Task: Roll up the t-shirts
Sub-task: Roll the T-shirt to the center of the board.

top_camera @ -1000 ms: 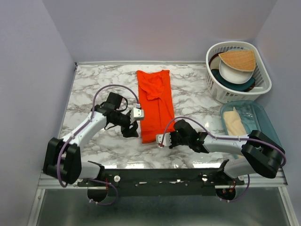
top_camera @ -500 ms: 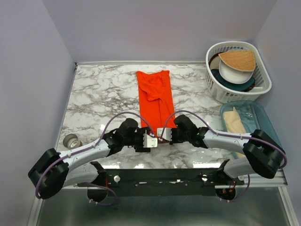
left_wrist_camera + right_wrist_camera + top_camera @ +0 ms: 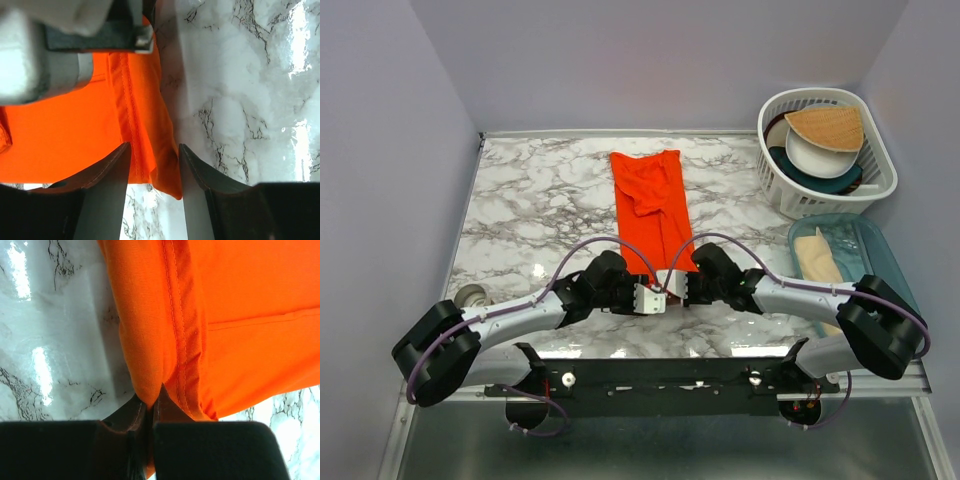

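Observation:
The orange-red t-shirt (image 3: 650,205) lies folded into a long strip down the middle of the marble table (image 3: 530,200). Both grippers sit side by side at its near hem. My left gripper (image 3: 642,296) is open; in the left wrist view its fingers (image 3: 107,180) straddle the hem's corner (image 3: 155,165) of the shirt. My right gripper (image 3: 672,290) is shut on the t-shirt; in the right wrist view its fingertips (image 3: 161,407) pinch a fold of the hem (image 3: 150,365).
A white basket (image 3: 880,185) with dishes stands at the back right. A blue tray (image 3: 895,270) with a beige cloth sits at the right edge. A small round metal object (image 3: 468,296) lies near the left edge.
My left arm swung from the shirt's left side down to its near hem, beside the right gripper. My right gripper stayed almost still at the hem.

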`<state>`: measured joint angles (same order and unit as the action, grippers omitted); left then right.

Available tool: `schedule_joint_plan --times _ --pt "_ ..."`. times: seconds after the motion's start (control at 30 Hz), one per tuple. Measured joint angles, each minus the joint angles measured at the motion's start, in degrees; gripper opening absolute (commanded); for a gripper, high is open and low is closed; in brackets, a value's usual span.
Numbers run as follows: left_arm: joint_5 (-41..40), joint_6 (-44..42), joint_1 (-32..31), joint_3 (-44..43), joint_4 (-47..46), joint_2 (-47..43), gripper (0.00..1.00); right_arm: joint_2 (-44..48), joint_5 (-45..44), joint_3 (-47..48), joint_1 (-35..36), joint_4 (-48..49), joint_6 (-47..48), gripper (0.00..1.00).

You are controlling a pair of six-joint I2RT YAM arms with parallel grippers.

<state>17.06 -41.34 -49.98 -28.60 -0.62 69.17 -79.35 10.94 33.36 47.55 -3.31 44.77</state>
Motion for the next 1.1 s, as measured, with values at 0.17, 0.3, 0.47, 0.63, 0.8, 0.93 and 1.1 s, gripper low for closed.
schedule_joint_plan --times 0.17,0.3,0.47,0.63,0.8,0.93,1.1 --pt "-2.1 5.1 0.0 0.0 -0.3 -1.8 0.65 0.3 0.3 0.0 -0.3 0.1 -1.7 0.08" --pt "-3.5 11.1 0.0 0.6 -3.0 -5.8 0.65 0.8 0.8 0.0 -0.6 0.1 -2.8 0.08" --pt "-4.2 14.6 -0.4 0.6 -3.3 -5.6 0.65 0.9 1.3 0.9 -0.9 -1.3 -3.7 0.08" --pt "-4.2 15.2 -0.4 0.6 -0.8 -6.9 0.65 1.0 2.0 2.5 -2.0 -3.0 -4.8 0.08" --pt "-4.2 13.3 -0.4 1.3 0.8 -8.0 0.65 1.0 2.6 3.1 -2.7 -3.8 -5.4 0.08" --pt "-4.8 10.5 -0.4 2.1 0.7 -6.7 0.64 1.0 3.1 3.9 -2.9 -4.8 -5.3 0.08" --pt "-5.9 7.2 -0.4 2.7 0.7 -3.1 0.62 1.0 3.6 5.1 -3.0 -5.3 -5.3 0.08"
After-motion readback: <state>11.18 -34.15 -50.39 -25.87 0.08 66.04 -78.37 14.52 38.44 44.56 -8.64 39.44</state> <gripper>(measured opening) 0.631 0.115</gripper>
